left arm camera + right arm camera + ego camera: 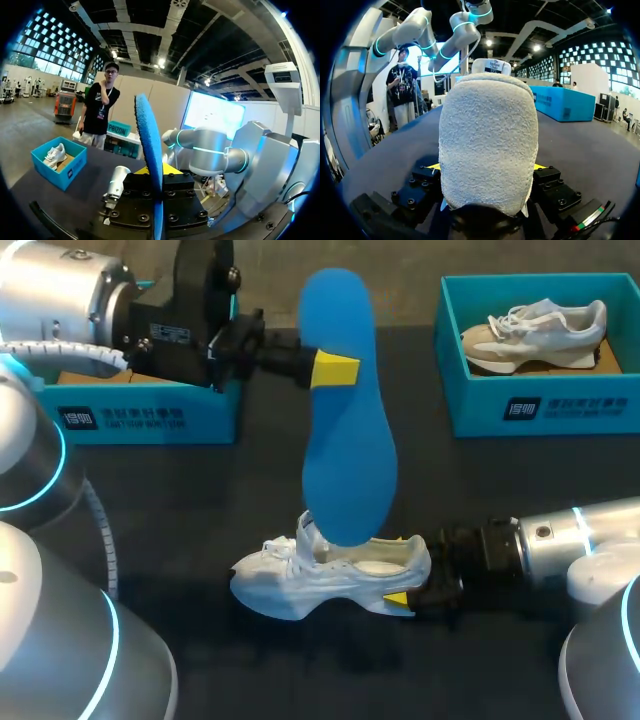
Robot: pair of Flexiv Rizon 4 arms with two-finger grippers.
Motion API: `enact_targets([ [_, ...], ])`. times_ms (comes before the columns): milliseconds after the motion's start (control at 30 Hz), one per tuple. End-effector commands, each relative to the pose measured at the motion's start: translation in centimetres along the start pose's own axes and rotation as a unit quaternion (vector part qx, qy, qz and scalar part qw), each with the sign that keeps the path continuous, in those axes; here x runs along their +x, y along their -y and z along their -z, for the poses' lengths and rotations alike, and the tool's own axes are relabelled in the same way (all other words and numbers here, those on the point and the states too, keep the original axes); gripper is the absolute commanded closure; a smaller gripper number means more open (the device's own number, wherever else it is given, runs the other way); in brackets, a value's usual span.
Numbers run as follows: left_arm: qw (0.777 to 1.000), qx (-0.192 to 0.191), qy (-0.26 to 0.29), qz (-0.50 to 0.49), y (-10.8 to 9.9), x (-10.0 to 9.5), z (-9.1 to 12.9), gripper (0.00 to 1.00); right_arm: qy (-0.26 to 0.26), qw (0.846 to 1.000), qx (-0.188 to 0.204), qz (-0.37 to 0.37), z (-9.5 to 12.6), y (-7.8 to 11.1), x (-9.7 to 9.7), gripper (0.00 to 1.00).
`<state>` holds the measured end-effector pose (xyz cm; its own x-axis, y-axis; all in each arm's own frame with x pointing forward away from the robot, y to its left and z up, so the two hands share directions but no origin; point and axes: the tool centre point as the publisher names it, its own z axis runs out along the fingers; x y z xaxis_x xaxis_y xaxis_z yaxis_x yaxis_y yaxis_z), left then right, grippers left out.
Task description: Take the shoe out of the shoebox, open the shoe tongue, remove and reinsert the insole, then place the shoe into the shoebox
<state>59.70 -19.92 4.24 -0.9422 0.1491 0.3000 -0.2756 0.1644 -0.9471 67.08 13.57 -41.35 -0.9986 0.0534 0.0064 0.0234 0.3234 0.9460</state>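
**Insole held upright above the shoe, one arm on each.**
Beside the far-left shoebox (pixel 150 418), the left gripper (pixel 335 370) clamps the blue insole (pixel 348 430), whose lower end hangs well above the white shoe (pixel 320 578), near centre. The right gripper (pixel 405 597) pinches the shoe's heel. A second shoe (pixel 535 335) lies in the far-right shoebox (pixel 545 410).

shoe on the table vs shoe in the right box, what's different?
The table shoe stands on its sole, heel clamped by the right gripper; the boxed shoe lies untouched in the right shoebox. The table shoe has the blue insole, held by the left gripper, high above it; boxed shoe has none. Both pale sneakers.
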Motion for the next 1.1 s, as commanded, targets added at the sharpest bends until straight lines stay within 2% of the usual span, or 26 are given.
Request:
enact_targets([
  [33, 1.0, -0.01, 0.0, 0.004, 0.2, 0.5, 0.6, 1.0, 0.0, 1.0, 0.002, 0.0, 0.0, 0.0, 0.1, 1.0],
  [167, 1.0, -0.027, 0.003, 0.002, 0.5, 0.9, 0.7, 1.0, 0.0, 1.0, 0.002, 0.0, 0.0, 0.0, 0.1, 1.0],
  [500, 1.0, -0.027, 0.003, 0.002, 0.5, 0.9, 0.7, 1.0, 0.003, 1.0, 0.002, -0.001, 0.3, 0.1, 0.1, 1.0],
  [533, 1.0, -0.027, 0.003, 0.002, 0.5, 0.9, 0.7, 1.0, 0.003, 1.0, 0.001, -0.002, 0.4, 0.1, 0.1, 0.78],
  [567, 1.0, -0.027, 0.003, 0.002, 0.5, 0.9, 0.7, 1.0, 0.004, 1.0, 0.001, -0.003, 0.5, 0.1, 0.1, 0.24],
  [600, 1.0, -0.027, 0.003, 0.002, 0.5, 0.9, 0.7, 1.0, 0.004, 1.0, 0.001, -0.003, 0.6, 0.1, 0.1, 0.0],
  [867, 1.0, -0.027, 0.003, 0.002, 0.5, 0.9, 0.7, 1.0, 0.009, 1.0, 0.017, -0.003, 2.2, -0.2, 0.5, 0.0],
  [1100, 1.0, -0.027, 0.003, 0.002, 0.5, 0.9, 0.7, 1.0, 0.018, 0.998, 0.056, 0.002, 4.6, -0.8, 0.6, 0.0],
])
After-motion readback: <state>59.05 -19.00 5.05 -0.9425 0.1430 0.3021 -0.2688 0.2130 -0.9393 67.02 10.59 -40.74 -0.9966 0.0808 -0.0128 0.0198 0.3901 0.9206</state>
